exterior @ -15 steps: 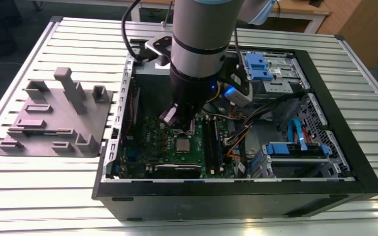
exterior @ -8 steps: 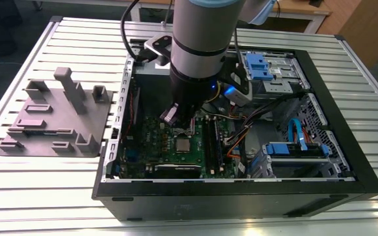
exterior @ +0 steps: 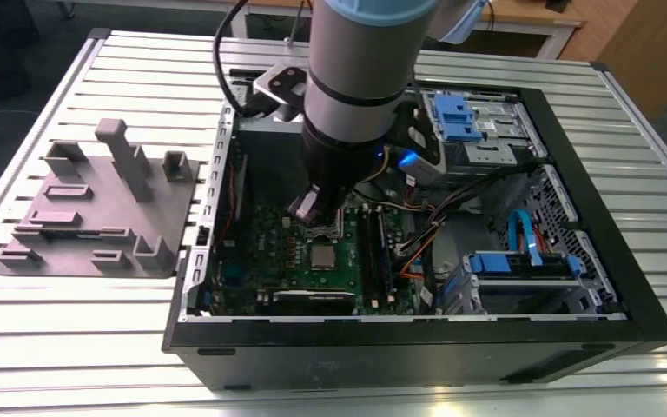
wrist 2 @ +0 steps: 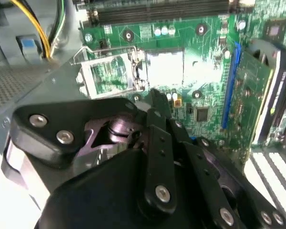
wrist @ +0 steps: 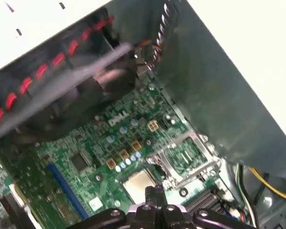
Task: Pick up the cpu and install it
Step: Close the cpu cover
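Note:
The cpu [exterior: 323,255] lies flat in its socket on the green motherboard [exterior: 258,261] inside the open computer case; it shows as a pale square in both wrist views [wrist 2: 166,67] [wrist: 137,182]. The socket's metal load plate [wrist 2: 107,74] [wrist: 183,156] stands flipped open beside it. My gripper [exterior: 331,228] hangs just above the socket, over the edge of the cpu nearest the load plate. Its fingertips [wrist 2: 156,95] [wrist: 155,192] come together to a narrow point with nothing between them, so it is shut and empty.
The black case wall [exterior: 426,347] rings the board. Cables [exterior: 426,230] and blue drive caddies [exterior: 519,265] fill the exterior view's right side. A long blue slot [wrist 2: 230,86] runs beside the socket. A grey plastic fixture [exterior: 90,217] stands on the slatted table at the exterior view's left.

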`<state>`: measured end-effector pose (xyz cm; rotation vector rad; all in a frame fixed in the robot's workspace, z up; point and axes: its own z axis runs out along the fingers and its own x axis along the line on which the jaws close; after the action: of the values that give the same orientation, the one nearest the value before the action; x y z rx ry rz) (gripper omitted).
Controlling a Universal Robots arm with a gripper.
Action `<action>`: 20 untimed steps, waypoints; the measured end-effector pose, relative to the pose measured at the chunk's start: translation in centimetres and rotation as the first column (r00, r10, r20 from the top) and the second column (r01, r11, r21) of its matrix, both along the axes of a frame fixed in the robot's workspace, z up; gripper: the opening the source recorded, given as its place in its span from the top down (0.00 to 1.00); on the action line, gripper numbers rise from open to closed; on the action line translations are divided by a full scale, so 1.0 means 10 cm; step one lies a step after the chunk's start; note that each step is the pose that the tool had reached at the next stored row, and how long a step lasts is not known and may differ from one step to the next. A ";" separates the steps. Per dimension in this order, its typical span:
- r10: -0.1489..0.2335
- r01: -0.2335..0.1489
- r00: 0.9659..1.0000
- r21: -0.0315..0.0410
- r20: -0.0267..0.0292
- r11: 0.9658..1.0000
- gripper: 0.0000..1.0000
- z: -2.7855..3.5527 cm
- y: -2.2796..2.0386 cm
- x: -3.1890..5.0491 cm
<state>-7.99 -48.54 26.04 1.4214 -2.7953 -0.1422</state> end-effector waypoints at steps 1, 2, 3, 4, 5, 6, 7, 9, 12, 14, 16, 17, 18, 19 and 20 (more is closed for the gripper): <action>0.000 0.000 1.000 0.001 0.000 1.000 0.90 -0.005 0.000 0.036; 0.000 0.000 1.000 0.001 0.000 1.000 0.90 -0.010 0.001 0.078; 0.000 0.000 1.000 0.002 0.000 1.000 0.90 -0.017 0.002 0.117; 0.000 0.000 1.000 0.003 0.000 1.000 0.90 -0.027 0.004 0.160; 0.000 0.000 1.000 0.005 0.000 1.000 0.90 -0.037 0.007 0.196; 0.000 0.000 1.000 0.008 0.000 1.000 0.90 -0.044 0.010 0.229; 0.000 0.000 1.000 0.018 0.000 1.000 0.90 -0.046 0.010 0.253; 0.000 0.000 1.000 0.055 0.000 0.998 0.90 -0.048 0.013 0.297; 0.000 0.000 1.000 0.067 0.000 0.998 0.90 -0.089 0.034 0.357; 0.000 0.000 1.000 0.069 0.000 0.998 0.90 -0.125 0.062 0.380; 0.000 0.000 1.000 0.072 0.000 0.997 0.90 -0.161 0.096 0.392; 0.000 0.000 1.000 0.074 0.000 0.997 0.90 -0.181 0.114 0.397; 0.000 0.000 1.000 0.076 0.000 0.997 0.90 -0.199 0.133 0.400; 0.000 0.000 1.000 0.078 0.000 0.997 0.90 -0.216 0.153 0.402; 0.000 0.000 1.000 0.079 0.000 0.997 0.90 -0.234 0.175 0.404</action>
<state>-3.95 -46.79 23.70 1.4367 -2.8196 -0.2558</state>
